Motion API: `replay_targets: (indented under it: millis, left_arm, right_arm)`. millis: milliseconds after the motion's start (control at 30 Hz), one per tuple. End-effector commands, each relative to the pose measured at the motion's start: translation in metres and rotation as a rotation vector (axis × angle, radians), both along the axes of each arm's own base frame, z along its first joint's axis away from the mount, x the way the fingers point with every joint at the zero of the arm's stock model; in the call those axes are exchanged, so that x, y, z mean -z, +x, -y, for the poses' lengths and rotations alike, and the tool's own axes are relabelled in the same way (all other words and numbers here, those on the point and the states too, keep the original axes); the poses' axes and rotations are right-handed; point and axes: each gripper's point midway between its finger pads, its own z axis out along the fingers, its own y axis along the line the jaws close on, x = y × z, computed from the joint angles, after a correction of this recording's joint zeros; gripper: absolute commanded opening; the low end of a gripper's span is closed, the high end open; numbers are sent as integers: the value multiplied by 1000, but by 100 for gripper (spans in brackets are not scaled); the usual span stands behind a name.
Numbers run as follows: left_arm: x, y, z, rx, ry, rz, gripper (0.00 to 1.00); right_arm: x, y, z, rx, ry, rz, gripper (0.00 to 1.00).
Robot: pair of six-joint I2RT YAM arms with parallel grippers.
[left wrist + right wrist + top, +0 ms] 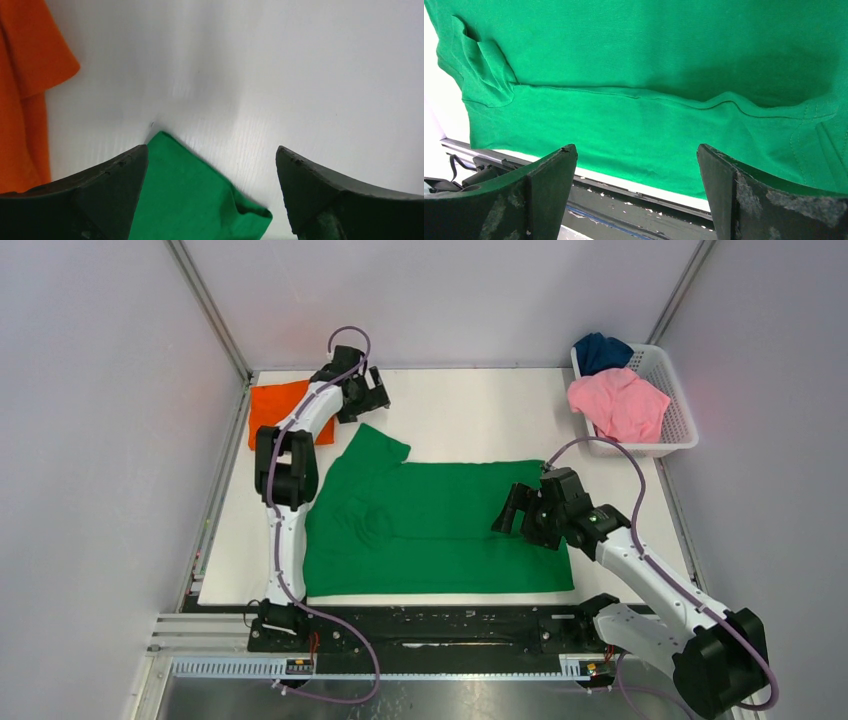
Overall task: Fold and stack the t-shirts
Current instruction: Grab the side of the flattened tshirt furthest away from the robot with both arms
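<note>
The green tee (440, 530) lay spread flat on the table (470, 410), filling its middle and reaching almost to its near edge. One sleeve pointed toward the table's far left. In the right wrist view a long seam or fold line ran across the cloth, and a small bunched flap sat at one end.

The orange tee (275, 405) lay folded at the table's far left corner, apart from the green one. A white basket (680, 430) stood at the table's far right corner. The pink tee (620, 405) was heaped in it and spilled over its rim, and the navy tee (602, 350) was bundled behind that.

The left gripper (372, 392) was over the far left part of the table, beside the orange tee. Its jaws were wide apart and held nothing. In its wrist view the tip of the green sleeve lay between the fingers (110, 185). Whether they touched the table could not be told.

The right gripper (508, 508) was over the right part of the table, above the green tee's right end. It too was spread wide and empty.
</note>
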Motion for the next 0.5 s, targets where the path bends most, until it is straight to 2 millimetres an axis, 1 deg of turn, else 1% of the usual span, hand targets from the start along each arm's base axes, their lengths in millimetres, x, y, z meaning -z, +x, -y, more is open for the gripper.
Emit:
replay_targets:
  millis: [0,100,200,267,333,467]
  left_arm:
    - [6,15,7,-36,-74,-7,99]
    - [26,20,8,-98,-101,-27,99]
    - [41,17,6,-139,-105,-65,99]
    - [49,9,4,-155,-99,-95,99]
    - [54,-3,0,-174,-80,-132,98]
    - [51,-26,-13,-219,-18,-165,94]
  right_arm:
    - [-18,11,2,11,1,68,98]
    - [-18,10,3,11,-6,71,98]
    - [-18,9,5,13,-15,70,98]
    - [-17,8,8,18,-23,74,98]
    - [-17,8,9,23,-29,78,98]
    - [-17,10,10,21,-36,80,98]
